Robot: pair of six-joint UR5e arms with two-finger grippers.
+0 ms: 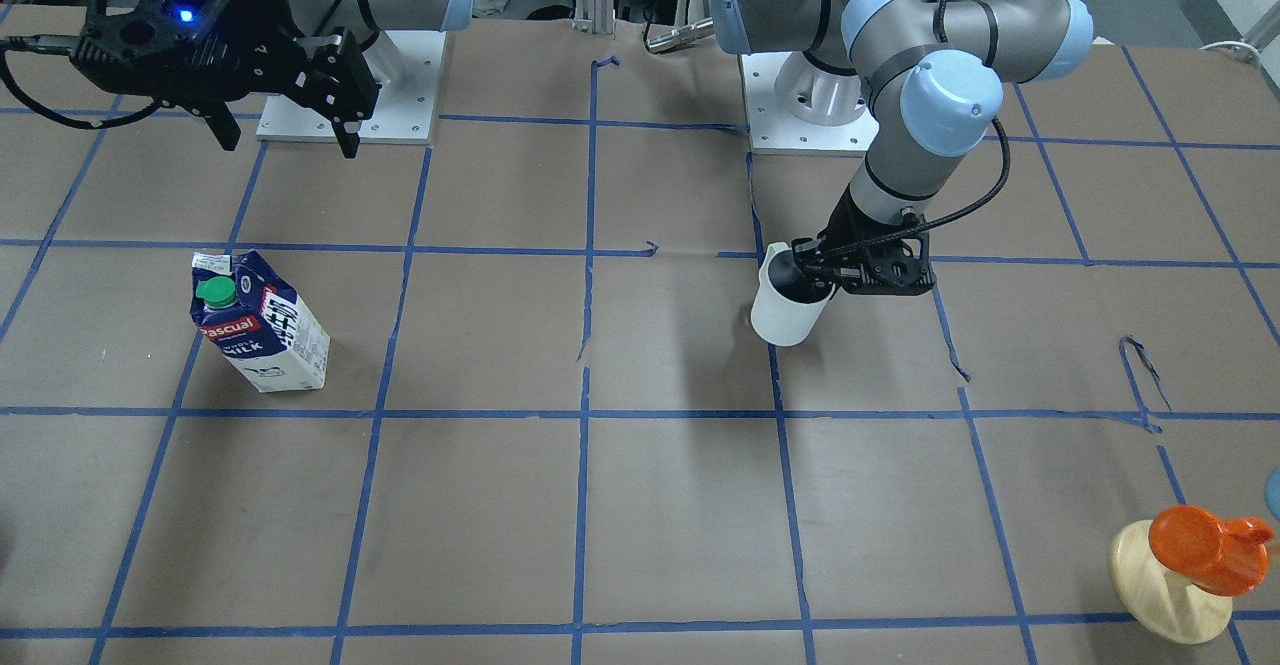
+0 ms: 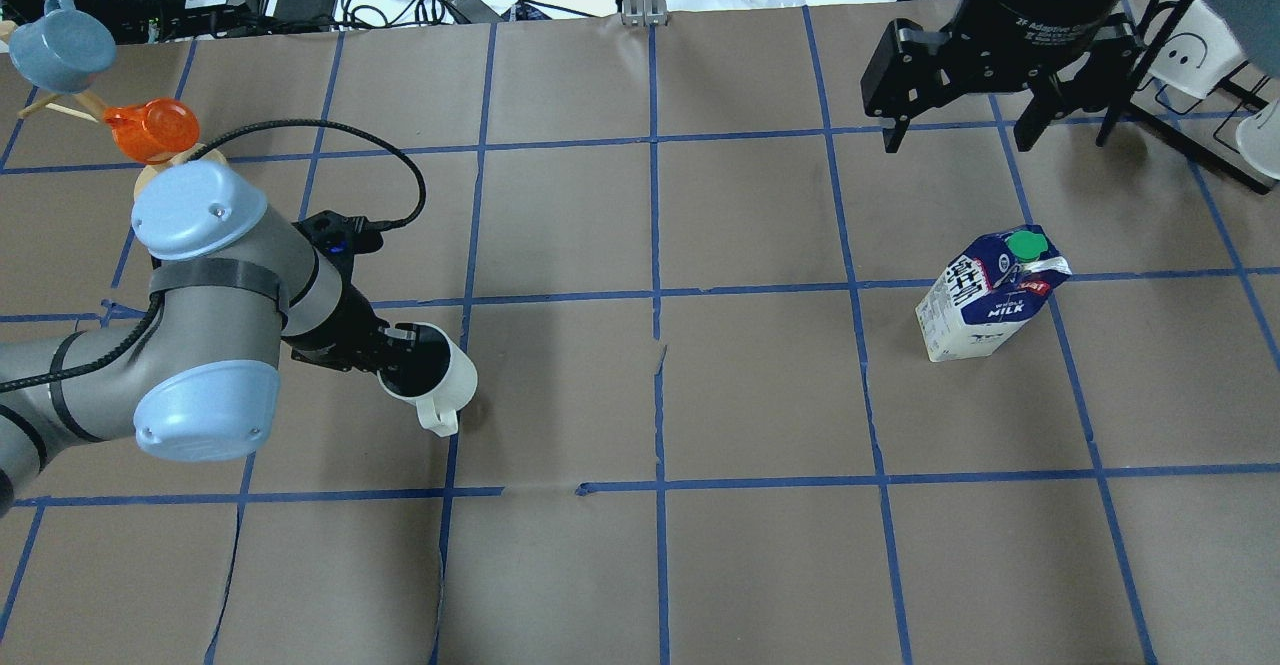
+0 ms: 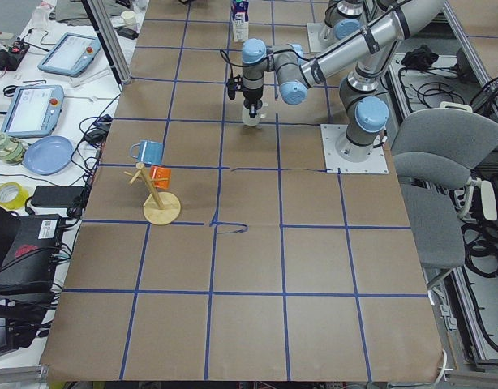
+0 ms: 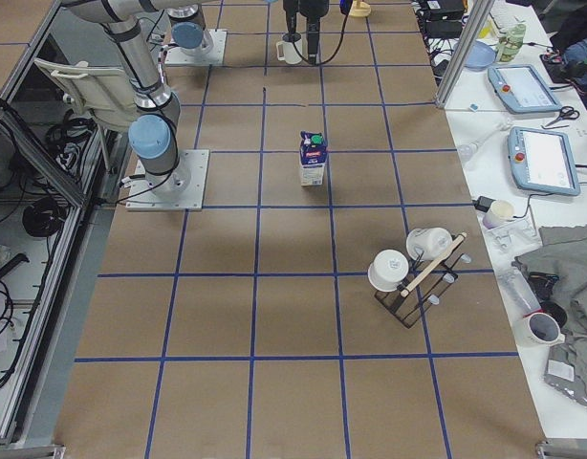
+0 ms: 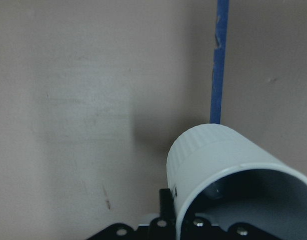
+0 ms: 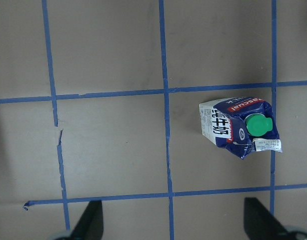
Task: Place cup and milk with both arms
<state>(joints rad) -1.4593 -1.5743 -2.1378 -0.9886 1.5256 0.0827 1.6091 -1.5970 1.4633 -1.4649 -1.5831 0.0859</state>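
Treating the rim-clamped cup in your left end effector as brittle, take the likely crushable milk mid-body with the open right end effector.

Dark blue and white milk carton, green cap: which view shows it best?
Exterior front-facing: the dark blue and white milk carton shows large, label readable. Overhead similar; right wrist sees its top; side views tiny; left wrist misses it.
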